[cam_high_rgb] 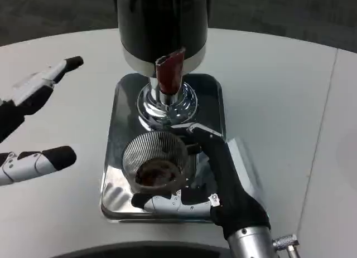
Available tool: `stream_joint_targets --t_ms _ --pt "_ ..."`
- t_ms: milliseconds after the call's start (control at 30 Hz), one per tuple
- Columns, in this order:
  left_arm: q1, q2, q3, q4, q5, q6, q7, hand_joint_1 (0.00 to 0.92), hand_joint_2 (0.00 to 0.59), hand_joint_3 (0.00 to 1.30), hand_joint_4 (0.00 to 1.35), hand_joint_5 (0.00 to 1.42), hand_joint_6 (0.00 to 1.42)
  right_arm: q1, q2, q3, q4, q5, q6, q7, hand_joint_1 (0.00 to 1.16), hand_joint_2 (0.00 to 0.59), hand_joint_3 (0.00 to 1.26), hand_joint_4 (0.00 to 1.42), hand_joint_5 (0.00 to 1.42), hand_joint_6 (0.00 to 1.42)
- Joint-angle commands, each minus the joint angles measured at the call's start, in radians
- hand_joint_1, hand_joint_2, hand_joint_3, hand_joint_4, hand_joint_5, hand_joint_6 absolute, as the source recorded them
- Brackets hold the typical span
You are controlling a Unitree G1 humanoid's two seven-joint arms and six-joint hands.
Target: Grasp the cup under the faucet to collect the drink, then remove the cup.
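Right hand wrapped around the cup above the dispenser's tray.

The white table (290, 102) carries a black drink dispenser (162, 24) beyond the right hand (215, 183), its red faucet (169, 73) just past the fingertips, over a mirrored steel tray (125, 102). The right hand's fingers curl around the ribbed clear cup (156, 157), thumb on the near side; dark liquid lies in the cup's bottom. Well to the side, the left hand (33, 124) hovers with fingers spread, holding nothing.
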Motion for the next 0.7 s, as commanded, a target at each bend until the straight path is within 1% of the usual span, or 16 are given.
stream_joint_targets --t_ms 33,133,233,400,533,633,700 --pt "0.062 0.046 0.013 -0.005 0.1 -0.026 0.044 0.0 0.111 0.0 0.0 0.0 0.0 0.032 0.013 0.0 -0.072 -0.002 0.008 0.023 1.14 0.132 0.66 0.87 0.92 1.28" --pt "0.091 0.061 0.01 -0.018 0.15 -0.018 0.067 0.0 0.11 0.0 0.0 0.0 0.0 0.048 0.007 -0.009 -0.106 0.0 0.02 0.045 1.14 0.132 0.67 0.87 0.92 1.28" --pt "0.113 0.068 -0.004 -0.028 0.187 -0.01 0.078 0.0 0.105 0.0 0.0 0.0 0.0 0.066 0.003 -0.014 -0.143 0.0 0.029 0.067 1.14 0.133 0.67 0.87 0.92 1.28" --pt "0.15 0.061 -0.02 -0.076 0.257 0.023 0.102 0.0 0.099 0.0 0.0 0.0 0.0 0.092 -0.001 -0.016 -0.205 -0.005 0.042 0.101 1.15 0.133 0.67 0.88 0.92 1.28" --pt "0.188 0.031 -0.035 -0.131 0.319 0.059 0.142 0.0 0.094 0.0 0.0 0.0 0.0 0.117 -0.002 -0.014 -0.254 -0.006 0.054 0.126 1.15 0.133 0.67 0.88 0.92 1.28" --pt "0.216 -0.006 -0.048 -0.176 0.38 0.061 0.206 0.0 0.091 0.0 0.0 0.0 0.0 0.135 -0.003 -0.01 -0.289 -0.009 0.058 0.144 1.15 0.133 0.67 0.88 0.92 1.28" --pt "0.228 -0.018 -0.062 -0.198 0.411 0.065 0.232 0.0 0.09 0.0 0.0 0.0 0.0 0.145 -0.001 -0.009 -0.307 -0.01 0.061 0.154 1.15 0.133 0.67 0.88 0.92 1.28"
